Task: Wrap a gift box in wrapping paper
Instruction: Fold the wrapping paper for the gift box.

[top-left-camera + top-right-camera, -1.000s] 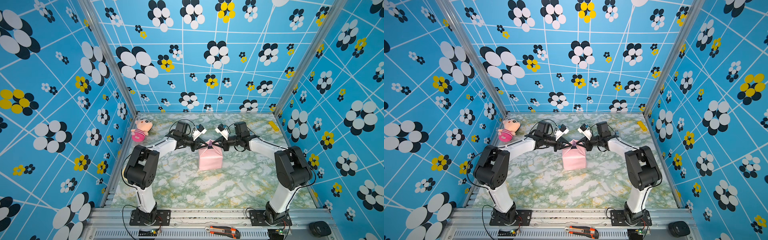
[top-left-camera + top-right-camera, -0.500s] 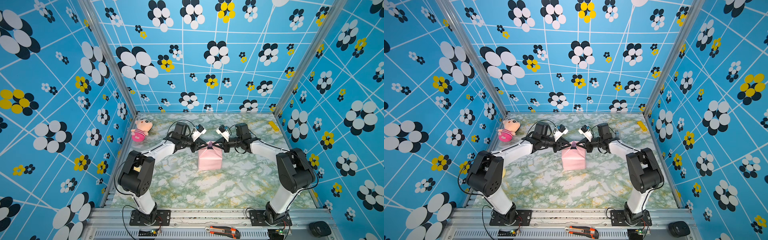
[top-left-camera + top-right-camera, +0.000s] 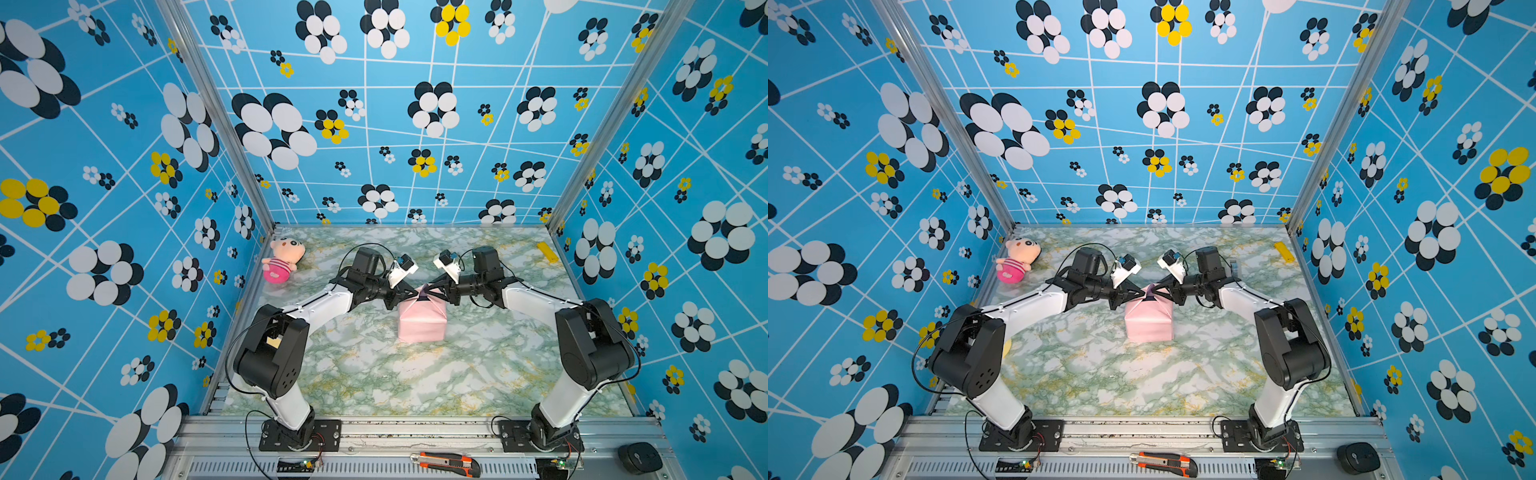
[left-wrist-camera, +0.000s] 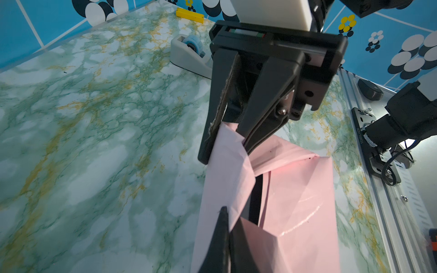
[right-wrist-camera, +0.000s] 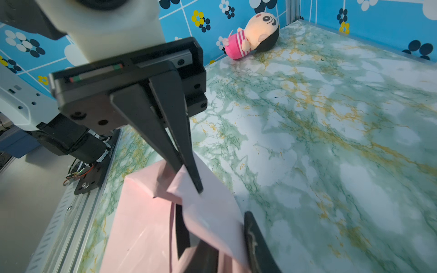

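Gift box (image 4: 256,198) hidden by wrapping paper (image 3: 422,326); black sliver shows.

The thin folded wrapping paper (image 3: 422,324) is showing pale pink, and the marble-patterned tabletop (image 3: 374,374) is showing white with green and yellow veins.

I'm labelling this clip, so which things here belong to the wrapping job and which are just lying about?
Job: paper, folded round the box, which shows only as a black sliver; tape dispenser, probably.
Lying about: doll, yellow block, knife, black device.
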Controlling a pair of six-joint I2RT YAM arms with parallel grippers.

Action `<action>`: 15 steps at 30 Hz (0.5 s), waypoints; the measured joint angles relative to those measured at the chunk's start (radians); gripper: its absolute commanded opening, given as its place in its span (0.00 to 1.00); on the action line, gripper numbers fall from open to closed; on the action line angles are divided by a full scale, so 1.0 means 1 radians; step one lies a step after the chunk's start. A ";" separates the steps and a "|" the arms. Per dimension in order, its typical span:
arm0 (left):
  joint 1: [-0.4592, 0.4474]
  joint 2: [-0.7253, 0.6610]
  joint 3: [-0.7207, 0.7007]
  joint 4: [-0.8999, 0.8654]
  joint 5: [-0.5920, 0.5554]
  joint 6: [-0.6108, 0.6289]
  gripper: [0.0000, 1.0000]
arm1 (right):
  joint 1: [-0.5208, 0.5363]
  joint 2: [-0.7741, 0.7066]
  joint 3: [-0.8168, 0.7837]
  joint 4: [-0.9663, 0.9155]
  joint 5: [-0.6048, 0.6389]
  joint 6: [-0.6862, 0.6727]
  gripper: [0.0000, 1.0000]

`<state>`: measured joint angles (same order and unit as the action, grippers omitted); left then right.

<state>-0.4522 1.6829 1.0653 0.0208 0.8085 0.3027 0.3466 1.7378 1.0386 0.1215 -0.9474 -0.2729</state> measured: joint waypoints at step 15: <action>-0.045 -0.090 -0.083 0.006 -0.185 0.001 0.42 | 0.046 -0.101 -0.072 -0.006 -0.007 -0.138 0.00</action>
<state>-0.4973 1.5932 0.9821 0.0269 0.6235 0.3035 0.3923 1.6371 0.9665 0.1150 -0.9546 -0.4110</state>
